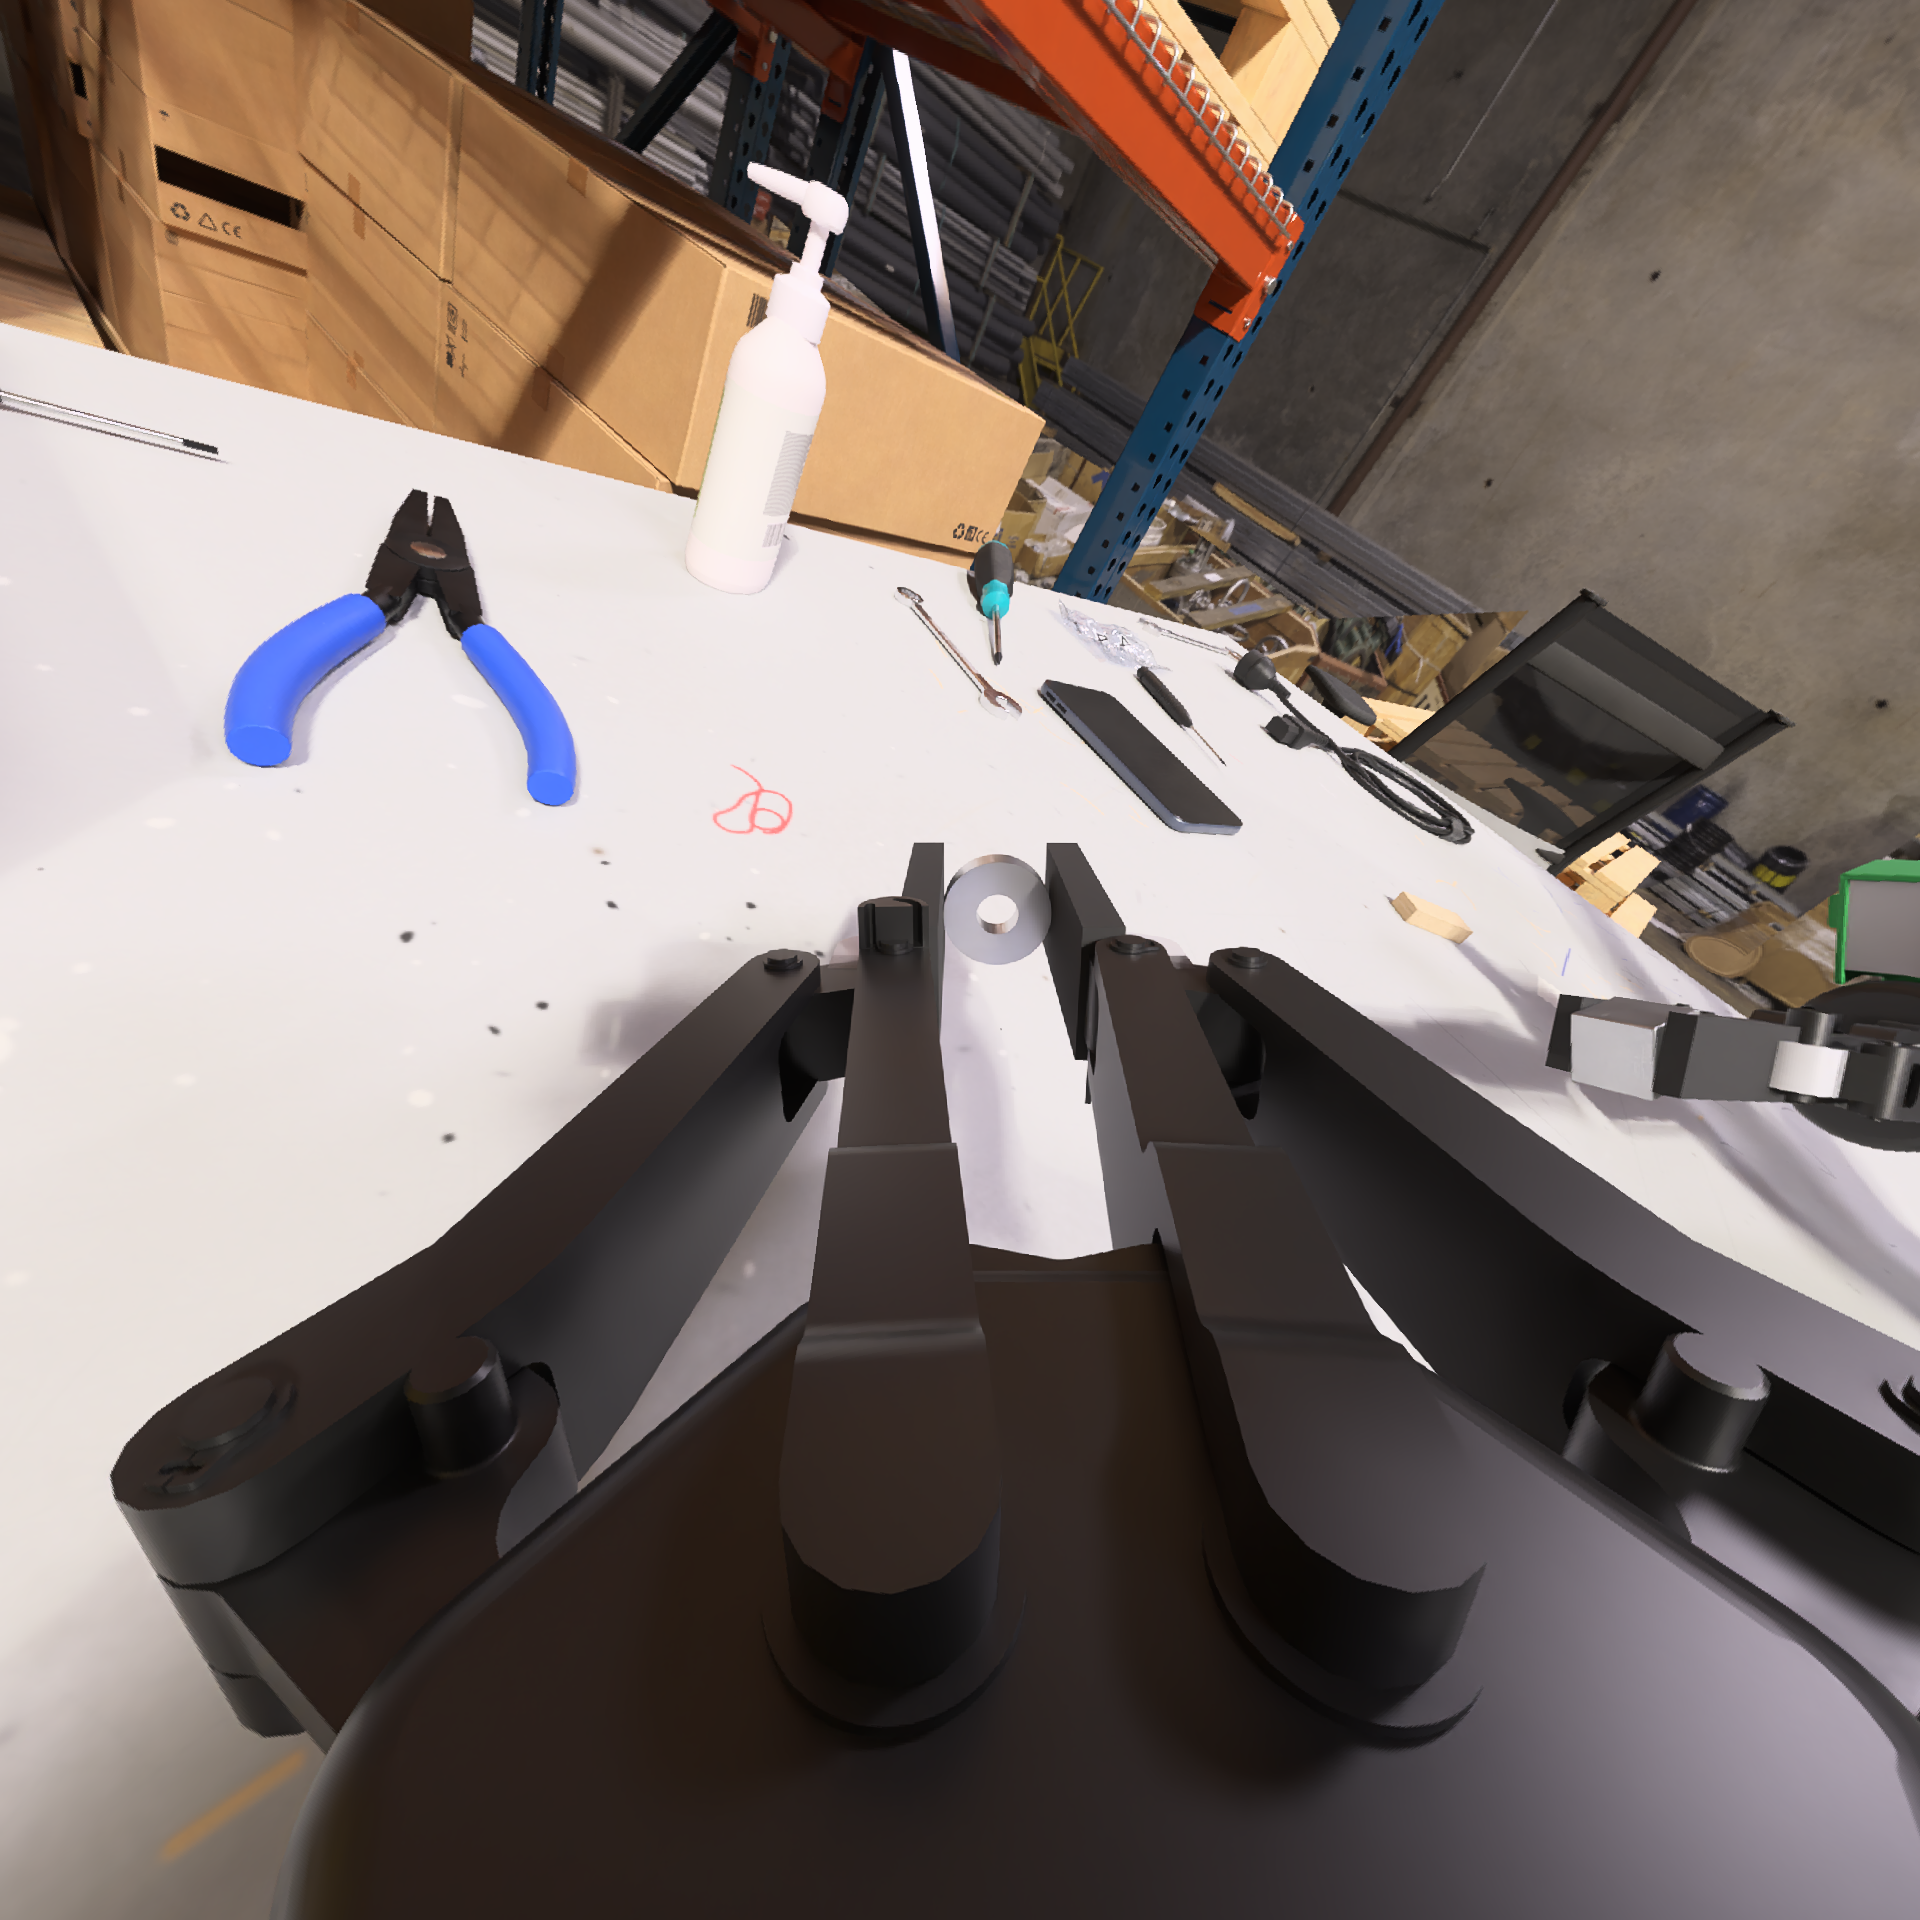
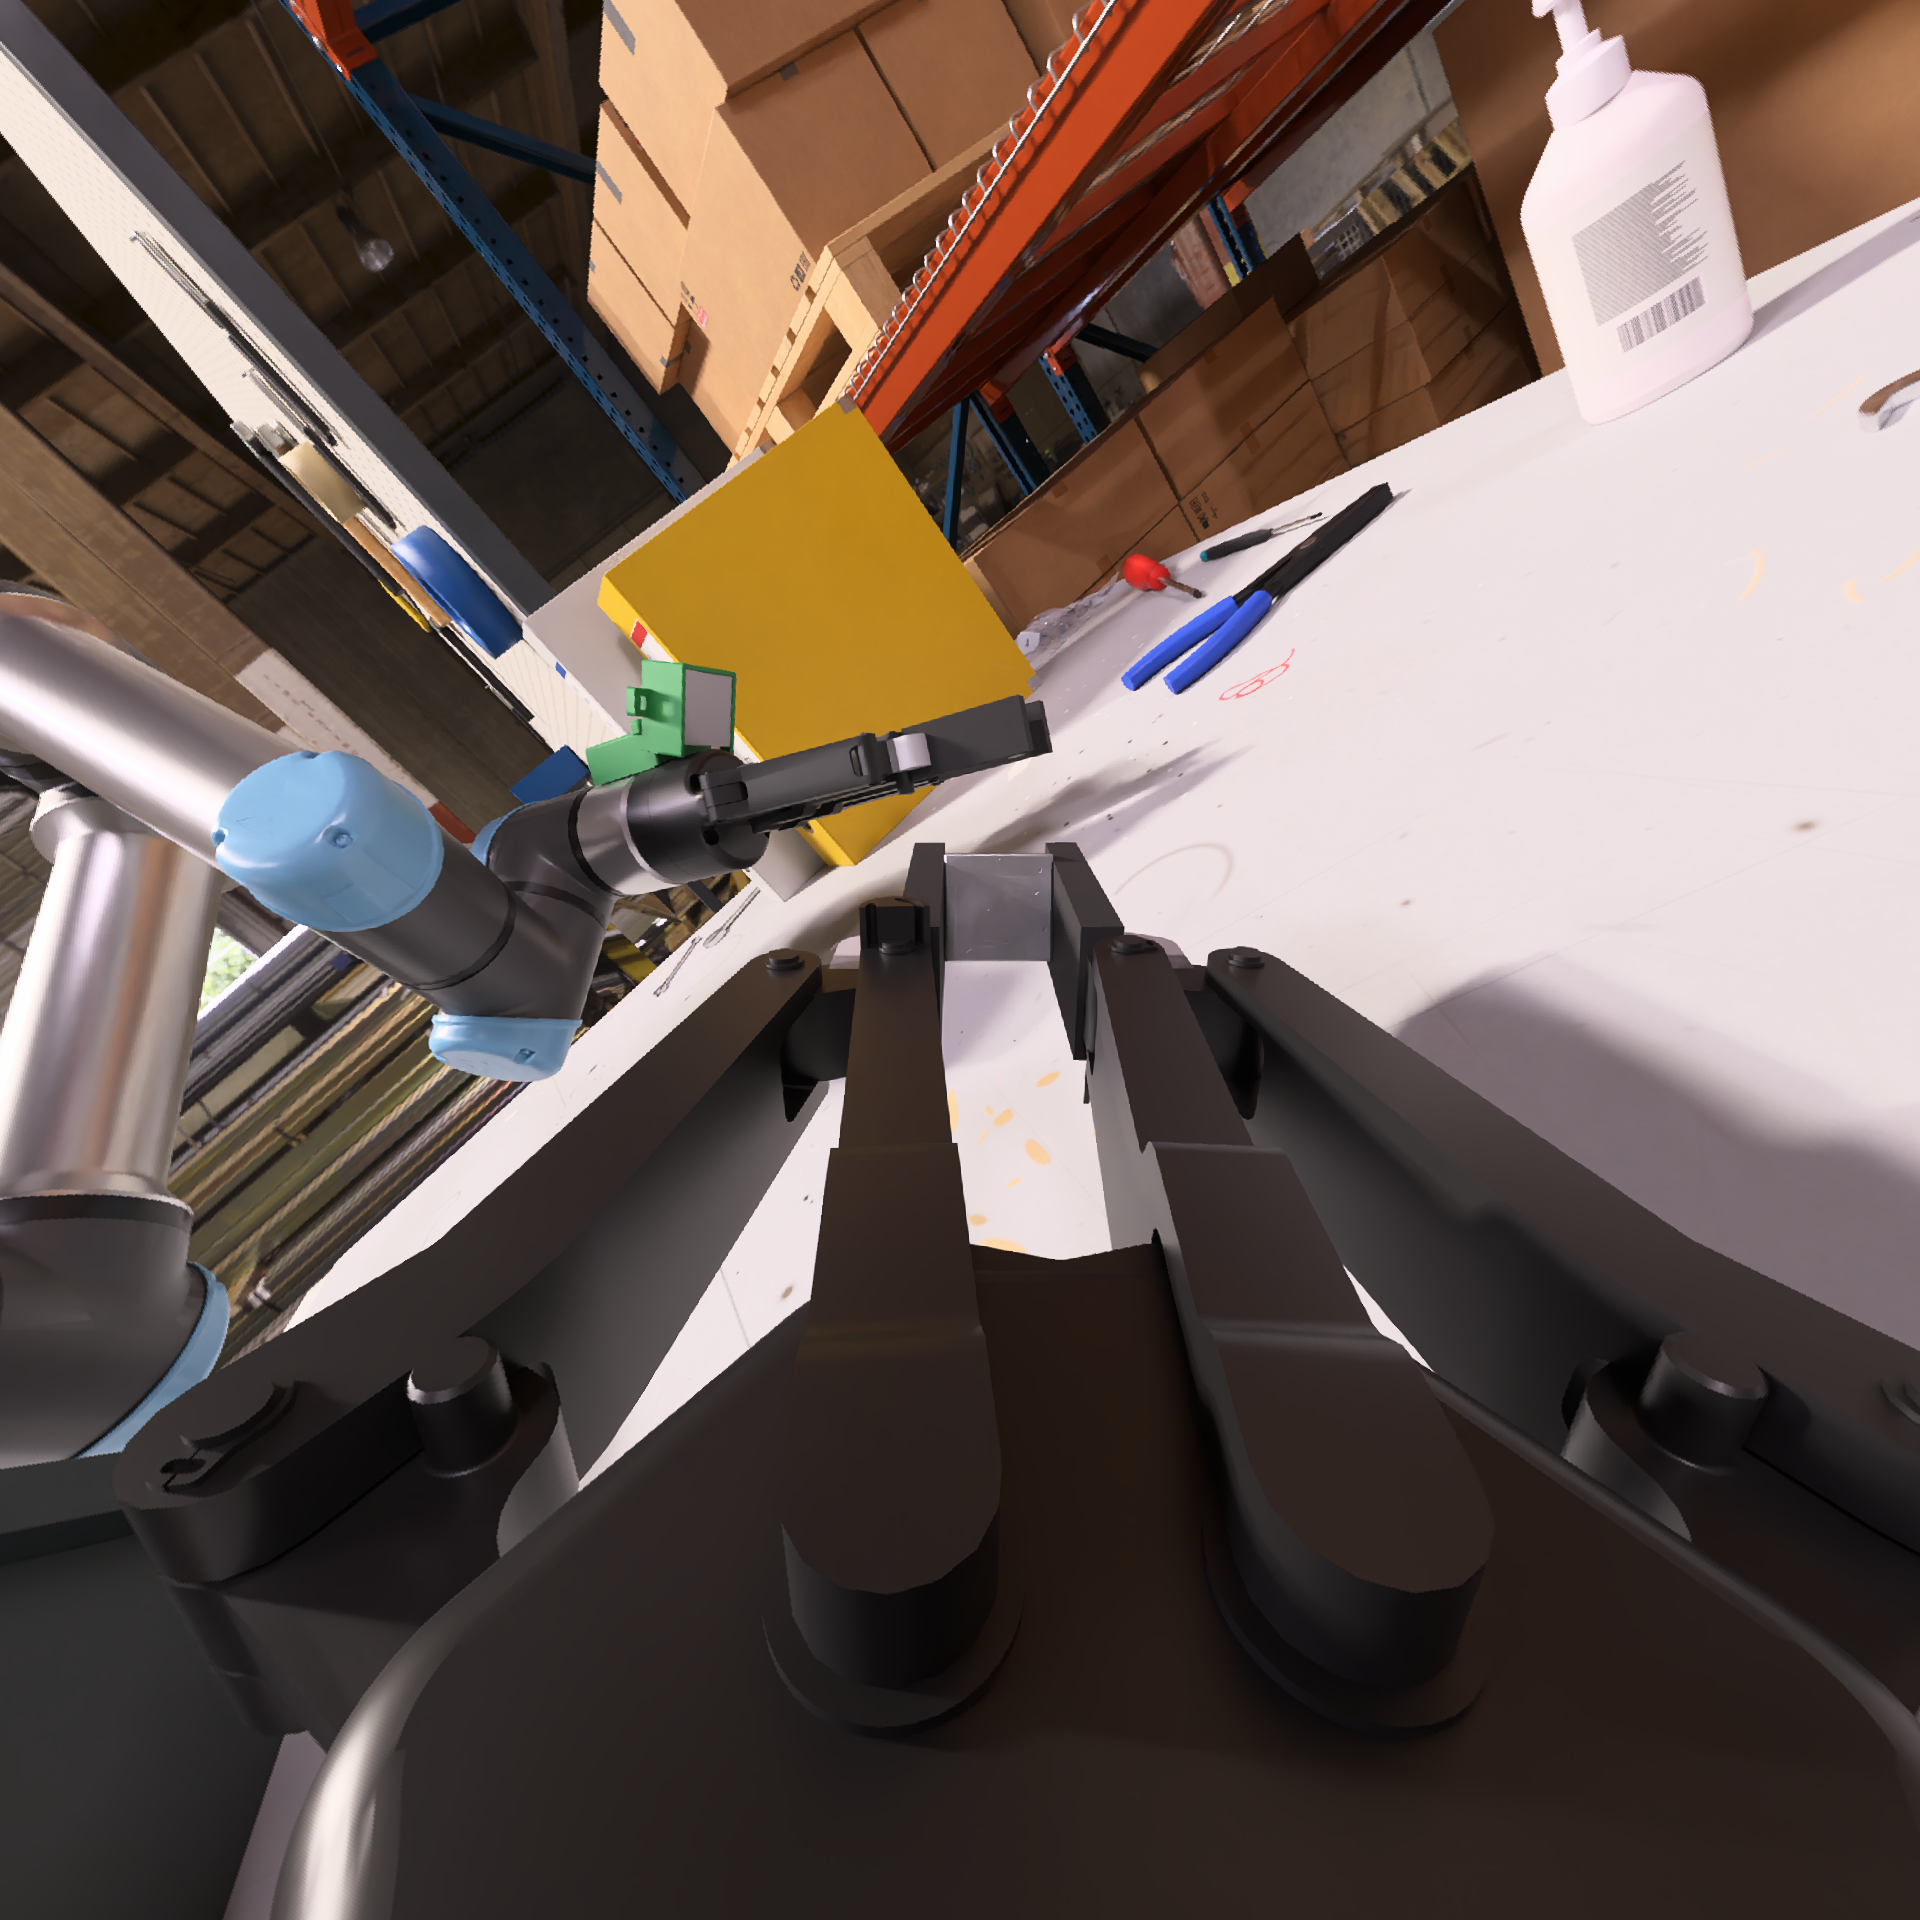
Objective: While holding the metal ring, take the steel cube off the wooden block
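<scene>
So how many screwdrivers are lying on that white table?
3 that I can make out: a teal-handled screwdriver near the bottle, a slim black screwdriver beside the smartphone, a red-handled screwdriver near the pliers. Others may be hidden.

ring [image 1: 995, 907] between left jaws, above desk [image 1: 312, 935] | cube [image 2: 995, 902] between right jaws | wooden block [image 1: 1432, 918] on desk, right of ring

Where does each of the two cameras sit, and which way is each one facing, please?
Left wrist view: on the left gripper, looking along its fingers, which pinch the metal ring, over the white table; the right gripper shows beyond.
Right wrist view: on the right gripper, which clamps the steel cube; the left arm shows.
Shared: blue pliers, white pump bottle.
</scene>
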